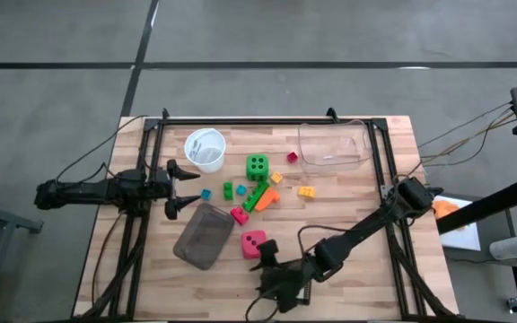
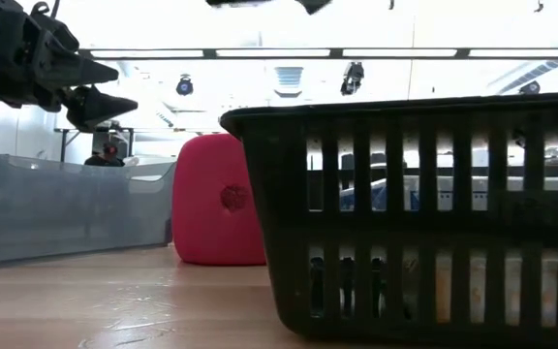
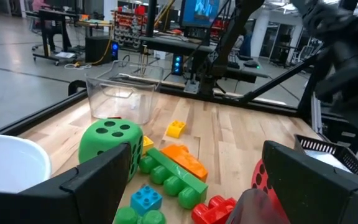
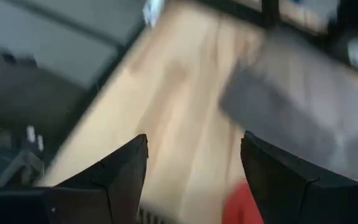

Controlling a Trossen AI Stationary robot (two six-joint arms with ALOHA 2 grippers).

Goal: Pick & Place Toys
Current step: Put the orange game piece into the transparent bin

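Across wooden table [image 1: 348,211], hovering beside pink-red dice cube [image 1: 253,243] with right tool [image 1: 267,257] closed and gripping a black basket, carrying it; left tool [image 1: 180,189] waiting open.

Two dice (green [image 1: 257,166], pink-red [image 1: 253,243]), one white cup [image 1: 205,149], one clear box [image 1: 334,145].

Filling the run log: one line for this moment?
left gripper: open, waiting by white cup | right gripper: closed beside pink die | black basket held
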